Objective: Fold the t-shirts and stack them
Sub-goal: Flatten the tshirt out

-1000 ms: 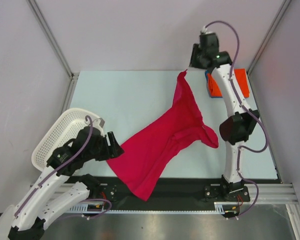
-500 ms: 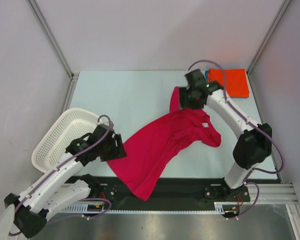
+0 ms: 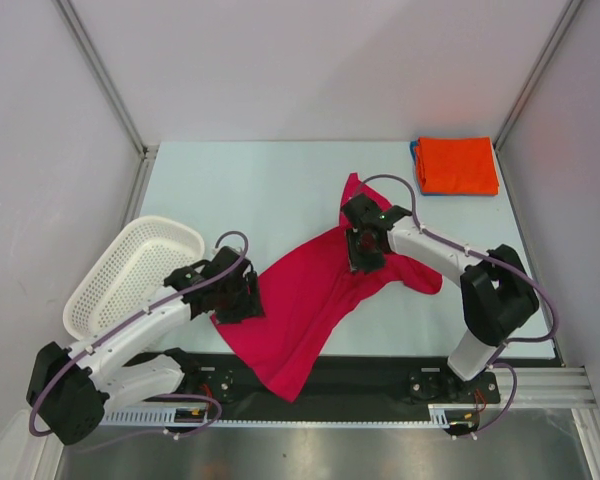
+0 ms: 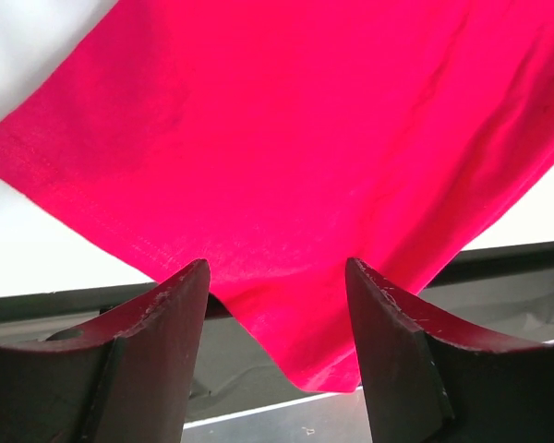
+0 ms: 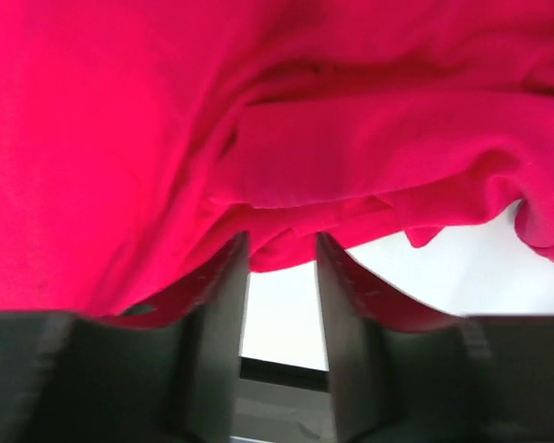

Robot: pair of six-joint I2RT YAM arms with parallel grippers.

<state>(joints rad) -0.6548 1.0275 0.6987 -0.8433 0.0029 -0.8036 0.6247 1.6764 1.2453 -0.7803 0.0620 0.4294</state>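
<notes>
The crimson t-shirt (image 3: pixel 310 300) was seen spread loosely, unfolded, across the middle of the tabletop (image 3: pixel 250 190). It ran on a slant from approx. 1 o'clock down to 7 o'clock, and its lower corner was draped over the near edge at 6 o'clock onto the black rail (image 3: pixel 380 372). A sleeve was bunched out toward 3 o'clock. The left hand (image 3: pixel 242 298) was placed at the shirt's 9 o'clock edge. In the left wrist view its fingers (image 4: pixel 157 323) were held wide apart w/ the cloth's hem between and beyond the tips, and nothing was clamped. The right hand (image 3: pixel 365 252) was held just above the rumpled upper part of the shirt, at approx. 1 o'clock from its centre. In the right wrist view its fingers (image 5: pixel 217 305) were parted only a little, w/ bare tabletop showing through the gap and folds of cloth piled at the tips. Whether any cloth was nipped there could not be told. The orange t-shirt (image 3: pixel 458 165) was found folded to a rectangle in the far corner at 1–2 o'clock. It was stacked on the blue t-shirt (image 3: pixel 417 170), of which only an edge showed at 9 o'clock. The white basket (image 3: pixel 130 270) was set at 8 o'clock, tilted off the tabletop's edge, just beside the left arm.
</notes>
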